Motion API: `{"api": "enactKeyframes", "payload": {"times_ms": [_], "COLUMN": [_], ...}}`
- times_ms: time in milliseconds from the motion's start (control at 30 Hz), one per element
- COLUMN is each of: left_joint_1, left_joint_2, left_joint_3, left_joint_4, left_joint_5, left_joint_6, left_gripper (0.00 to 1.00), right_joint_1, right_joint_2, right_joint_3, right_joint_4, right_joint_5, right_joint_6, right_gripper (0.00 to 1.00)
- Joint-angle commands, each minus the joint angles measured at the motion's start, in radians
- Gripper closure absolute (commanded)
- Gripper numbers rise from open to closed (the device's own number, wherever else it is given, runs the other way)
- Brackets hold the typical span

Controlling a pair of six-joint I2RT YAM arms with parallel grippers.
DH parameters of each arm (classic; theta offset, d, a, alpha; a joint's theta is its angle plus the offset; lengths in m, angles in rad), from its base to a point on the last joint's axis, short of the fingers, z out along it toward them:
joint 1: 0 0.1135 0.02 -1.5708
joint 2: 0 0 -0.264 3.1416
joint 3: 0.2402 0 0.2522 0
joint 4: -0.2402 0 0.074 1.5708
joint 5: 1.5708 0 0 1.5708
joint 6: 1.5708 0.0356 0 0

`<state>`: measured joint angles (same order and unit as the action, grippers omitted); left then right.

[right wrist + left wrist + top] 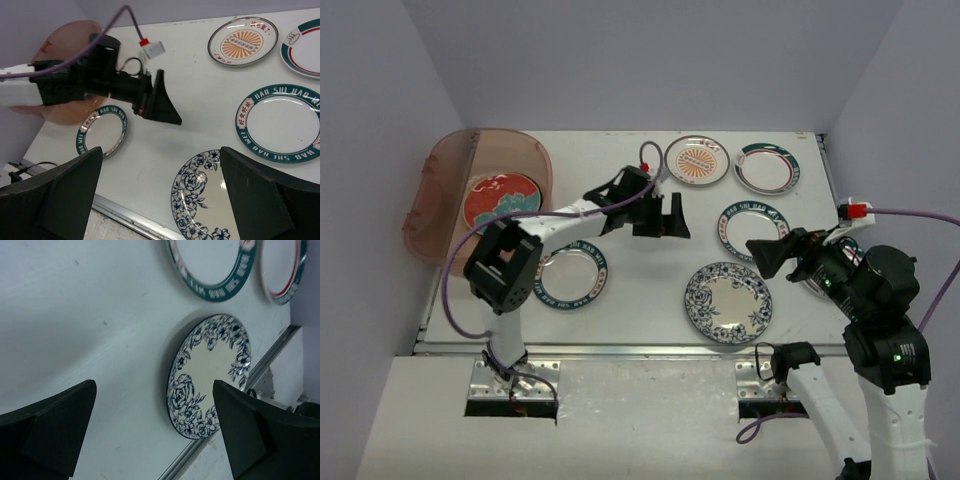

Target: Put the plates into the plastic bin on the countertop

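Observation:
The reddish plastic bin (432, 200) stands at the far left and holds a red-and-teal floral plate (500, 198). On the white countertop (640, 270) lie a teal lettered plate (570, 277), a blue floral plate (728, 302), an orange sunburst plate (697, 161), a green-and-red rimmed plate (766, 167) and a second teal lettered plate (752, 228). My left gripper (660, 218) is open and empty above mid-table. My right gripper (770, 255) is open and empty, above and right of the blue floral plate (205, 200). The left wrist view shows the blue floral plate (210, 375) ahead.
The metal front rail (620, 349) runs along the near edge. The left arm's purple cable (455, 290) loops off the table's left side. The right arm's body covers the table's right edge. Grey walls close in the back and both sides.

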<state>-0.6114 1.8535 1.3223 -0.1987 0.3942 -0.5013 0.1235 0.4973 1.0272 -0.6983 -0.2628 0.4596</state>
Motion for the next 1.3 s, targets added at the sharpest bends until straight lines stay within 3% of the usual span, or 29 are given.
{"api": "enactKeyframes", "payload": {"times_ms": [0,167,333,500,600,700,767,933,1133,1267], "left_joint_1": [-0.099,-0.137,-0.165,-0.167,-0.171,-0.172,-0.174,-0.173,-0.108,-0.035], "left_joint_2": [0.111,0.223,0.291,0.37,0.39,0.403,0.404,0.364,0.073,-0.148], "left_joint_3": [0.108,0.111,0.097,0.092,0.094,0.089,0.083,0.032,-0.143,-0.154], "left_joint_4": [0.08,0.079,0.078,0.101,0.104,0.105,0.107,0.102,0.269,0.266], "left_joint_5": [0.084,0.111,0.115,0.131,0.15,0.193,0.234,0.259,0.291,0.279], "left_joint_6": [0.025,0.041,0.044,0.025,0.024,0.038,0.05,0.072,-0.024,-0.074], "left_gripper": [0.02,0.08,0.27,0.58,0.67,0.92,1.0,1.0,1.0,1.0], "right_joint_1": [0.002,0.002,0.002,0.002,0.002,0.002,0.002,0.002,0.003,0.002], "right_joint_2": [0.036,0.032,0.038,0.042,0.047,0.047,0.049,0.052,0.054,0.055], "right_joint_3": [0.012,-0.016,-0.052,-0.072,-0.071,-0.076,-0.081,-0.079,-0.07,-0.07], "right_joint_4": [-0.059,-0.037,0.002,0.064,0.066,0.071,0.074,0.073,0.067,0.071], "right_joint_5": [-0.026,-0.05,-0.113,-0.235,-0.233,-0.231,-0.236,-0.236,-0.233,-0.234], "right_joint_6": [-0.043,-0.05,-0.052,-0.027,-0.029,-0.027,-0.029,-0.032,-0.038,-0.036], "right_gripper": [0.01,0.01,0.01,0.01,0.01,0.01,0.01,0.01,0.01,0.01]}}
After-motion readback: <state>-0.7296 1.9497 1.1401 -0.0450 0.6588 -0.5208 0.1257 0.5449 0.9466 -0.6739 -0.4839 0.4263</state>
